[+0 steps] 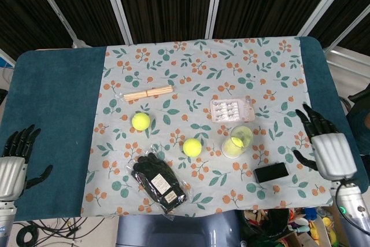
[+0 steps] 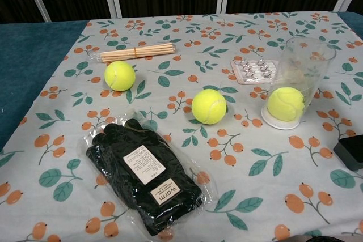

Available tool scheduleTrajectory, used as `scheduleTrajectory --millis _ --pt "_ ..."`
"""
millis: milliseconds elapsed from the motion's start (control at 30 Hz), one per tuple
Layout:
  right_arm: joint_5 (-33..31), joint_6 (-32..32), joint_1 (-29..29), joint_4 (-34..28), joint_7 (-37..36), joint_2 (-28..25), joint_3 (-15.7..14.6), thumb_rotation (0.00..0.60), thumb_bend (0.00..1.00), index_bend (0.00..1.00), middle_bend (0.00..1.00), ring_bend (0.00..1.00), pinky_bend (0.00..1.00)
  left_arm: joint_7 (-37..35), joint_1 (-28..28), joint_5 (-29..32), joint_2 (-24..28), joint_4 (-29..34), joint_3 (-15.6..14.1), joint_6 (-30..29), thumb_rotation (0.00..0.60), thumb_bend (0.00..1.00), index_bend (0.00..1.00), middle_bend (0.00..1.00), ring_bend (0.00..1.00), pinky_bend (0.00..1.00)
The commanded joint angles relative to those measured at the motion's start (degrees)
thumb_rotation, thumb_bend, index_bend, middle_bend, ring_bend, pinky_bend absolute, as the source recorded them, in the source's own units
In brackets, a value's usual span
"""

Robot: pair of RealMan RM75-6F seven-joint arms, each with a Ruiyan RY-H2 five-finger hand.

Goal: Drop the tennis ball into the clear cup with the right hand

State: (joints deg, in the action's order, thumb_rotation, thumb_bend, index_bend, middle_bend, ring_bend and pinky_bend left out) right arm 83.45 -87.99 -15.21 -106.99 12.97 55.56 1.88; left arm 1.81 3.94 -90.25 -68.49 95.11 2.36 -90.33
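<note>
At the desk's near edge I have both hands idle: my left hand (image 1: 13, 163) at the near left corner, my right hand (image 1: 330, 150) at the near right corner, each with fingers apart and holding nothing. Just beyond, toward the right, the tennis ball (image 2: 285, 103) sits at the bottom of the clear cup (image 2: 300, 81), which stands upright beside a black box (image 1: 271, 172). I judge the drop done; what remains is only to keep the right hand well apart from the cup so nothing tips it.
</note>
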Motion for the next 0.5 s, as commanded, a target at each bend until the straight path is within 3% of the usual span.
scheduleTrajectory --millis 33,233,500 --pt "2.9 -6.0 8.7 13.4 -8.5 8.7 -5.1 0.600 0.12 0.00 0.00 0.10 0.22 0.5 0.0 -0.1 0.0 0.1 -0.2 0.1 0.600 0.25 0.00 0.00 0.00 0.00" --pt "1.9 -5.5 11.3 27.2 -13.8 15.4 -5.4 0.600 0.12 0.00 0.00 0.10 0.21 2.4 -0.2 -1.0 -0.2 0.5 -1.1 0.2 0.600 0.25 0.00 0.00 0.00 0.00" --pt "3.3 -4.9 10.9 31.6 -12.9 18.2 -4.0 0.600 0.12 0.00 0.00 0.10 0.21 3.8 -0.6 -2.5 -0.2 0.3 -2.3 0.3 0.600 0.25 0.00 0.00 0.00 0.00"
